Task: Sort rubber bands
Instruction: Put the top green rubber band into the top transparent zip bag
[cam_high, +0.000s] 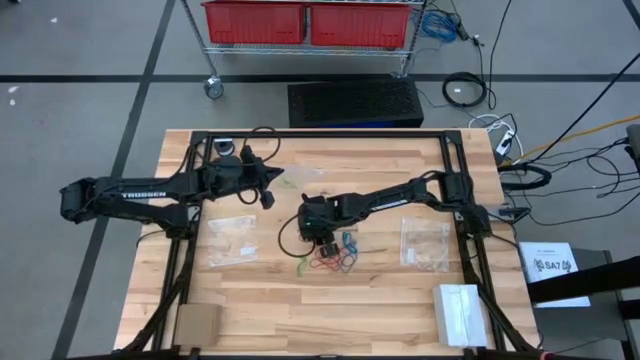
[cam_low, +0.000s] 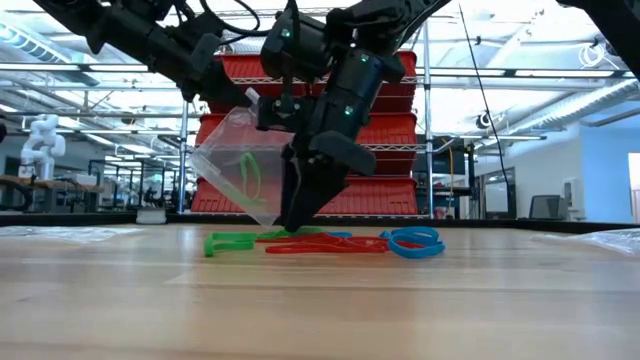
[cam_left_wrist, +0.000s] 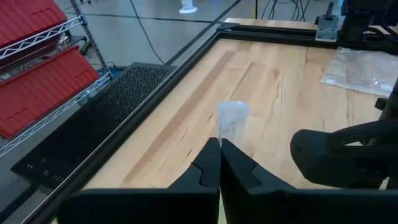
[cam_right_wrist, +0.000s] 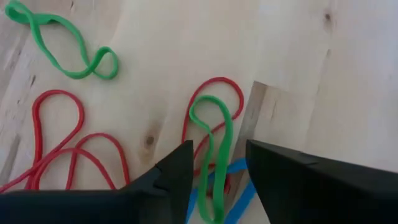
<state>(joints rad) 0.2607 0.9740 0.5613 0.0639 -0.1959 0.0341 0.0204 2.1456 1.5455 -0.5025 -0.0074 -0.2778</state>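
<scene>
The table (cam_high: 330, 300) is pale blond wood in long strips, with darker grain lines and a small brown knot, framed by black rails (cam_high: 330, 133). Both arms are black; the left arm (cam_high: 140, 195) bears white lettering. The right gripper (cam_right_wrist: 217, 171) has black fingers (cam_right_wrist: 168, 177), and so has the left gripper (cam_left_wrist: 220, 146).

The rubber bands (cam_high: 335, 255) are green, red and blue. In the right wrist view, 2 green bands (cam_right_wrist: 62, 46) lie on the wood, red loops (cam_right_wrist: 68, 149) beside them, and blue bands (cam_right_wrist: 239, 199) under 1 green loop.

The zip bags (cam_high: 235, 240) are clear and colourless; the lifted bag (cam_low: 235, 165) shows green inside. Behind the table, the bins (cam_high: 305, 22) are red on a silver wire rack (cam_high: 215, 60). The mat (cam_high: 355, 103) is black, the floor (cam_high: 80, 110) grey with dark lines.
</scene>
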